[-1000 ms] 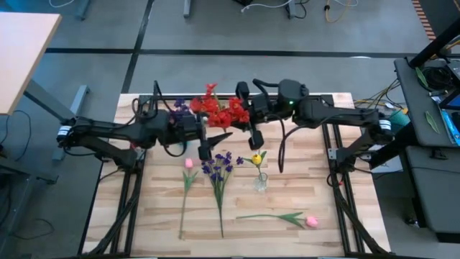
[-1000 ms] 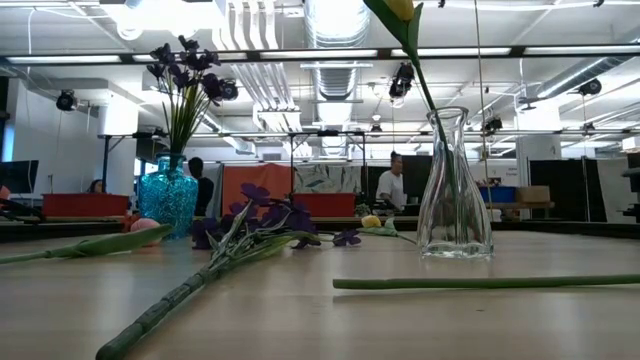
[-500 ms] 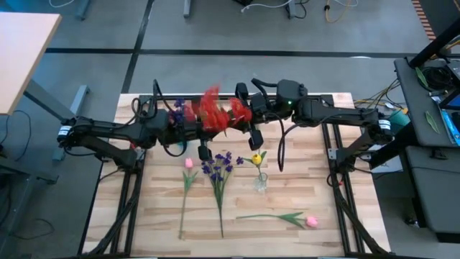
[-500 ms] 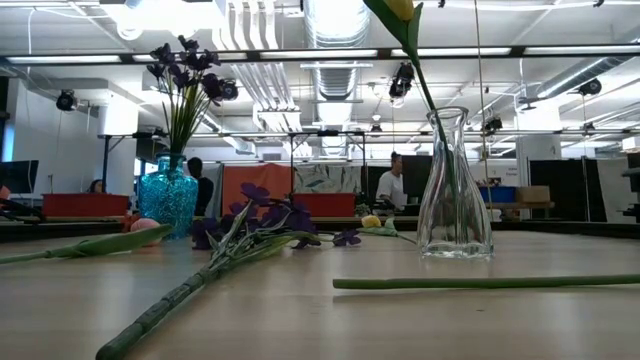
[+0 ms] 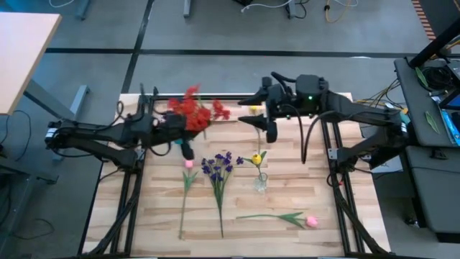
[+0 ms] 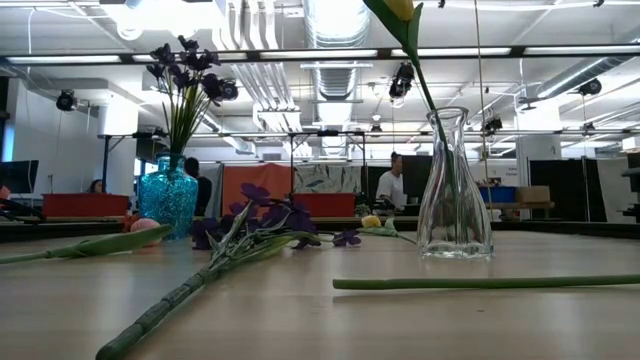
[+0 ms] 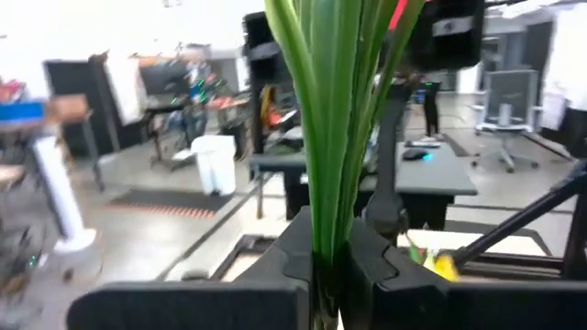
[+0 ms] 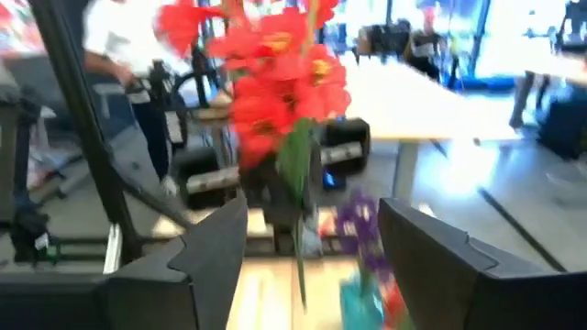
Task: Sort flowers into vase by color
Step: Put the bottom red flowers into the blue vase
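My left gripper (image 5: 185, 147) is shut on a red flower cluster (image 5: 190, 111) over the table's far left. My right gripper (image 5: 271, 132) stands open to the right of it, holding nothing; between its fingers (image 8: 312, 229) I see the red blooms (image 8: 275, 73) farther off. A blue vase (image 6: 168, 195) holds purple flowers (image 6: 185, 70). A clear glass vase (image 5: 260, 180) holds a yellow flower (image 5: 256, 158). On the table lie a pink flower (image 5: 188, 164), a purple flower (image 5: 219, 167) and another pink flower (image 5: 310, 221). My left gripper pinches the red cluster's bundle of green stems and leaves (image 7: 328, 220) between its two fingers, low on the stems. The stems rise upright out of the fingers, with the red blooms on top. The flower is lifted clear of the table.
The flowers lying on the table fill its middle and near half, around the glass vase. Black frame rails (image 5: 334, 158) run along the table's sides. People show in the room (image 6: 392, 185) beyond the table.
The red cluster has passed from my right gripper to my left one: the left has shut on its stems and carried it toward the table's left edge. The right gripper has let go and drawn back toward the right edge.
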Controlling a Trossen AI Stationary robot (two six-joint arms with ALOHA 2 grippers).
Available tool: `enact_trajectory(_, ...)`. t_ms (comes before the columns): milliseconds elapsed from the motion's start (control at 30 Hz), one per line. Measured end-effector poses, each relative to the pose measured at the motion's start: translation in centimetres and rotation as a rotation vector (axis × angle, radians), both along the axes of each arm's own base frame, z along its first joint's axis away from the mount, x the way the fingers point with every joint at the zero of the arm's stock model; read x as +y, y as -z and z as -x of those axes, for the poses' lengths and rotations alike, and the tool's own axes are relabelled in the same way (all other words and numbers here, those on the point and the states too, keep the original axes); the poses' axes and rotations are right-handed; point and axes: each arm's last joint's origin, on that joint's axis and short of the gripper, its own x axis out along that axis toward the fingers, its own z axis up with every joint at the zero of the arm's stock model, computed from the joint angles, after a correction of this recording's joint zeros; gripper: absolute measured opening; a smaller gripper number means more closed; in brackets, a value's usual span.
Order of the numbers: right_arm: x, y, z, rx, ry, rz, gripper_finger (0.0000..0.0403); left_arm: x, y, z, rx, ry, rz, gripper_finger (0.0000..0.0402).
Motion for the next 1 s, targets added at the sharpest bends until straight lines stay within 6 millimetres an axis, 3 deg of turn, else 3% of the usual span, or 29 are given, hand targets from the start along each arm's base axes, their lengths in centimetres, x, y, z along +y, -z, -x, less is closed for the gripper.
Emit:
enact_trajectory(233, 0.2, 0.2, 2.7, 0.072, 0.038, -0.024, 0.0260, 0.6, 5.2, 5.0, 0.044, -0.096, 0.082, 0.0002)
enact_trajectory(467, 0.2, 1.2, 3.0, 0.103, 0.063, -0.022, 0.0258, 1.1, 6.8, 8.5, -0.007, -0.156, 0.040, 0.0001)
enact_trajectory(800, 0.0, 2.7, 1.7, 0.153, 0.070, -0.013, 0.0261, 1.8, 9.7, 9.3, 0.071, -0.427, -0.025, 0.0000)
enact_trajectory(1000, -0.1, 3.1, 1.3, 0.167, 0.069, -0.009, 0.0261, 1.8, 9.9, 9.3, 0.055, -0.458, -0.064, 0.0000)
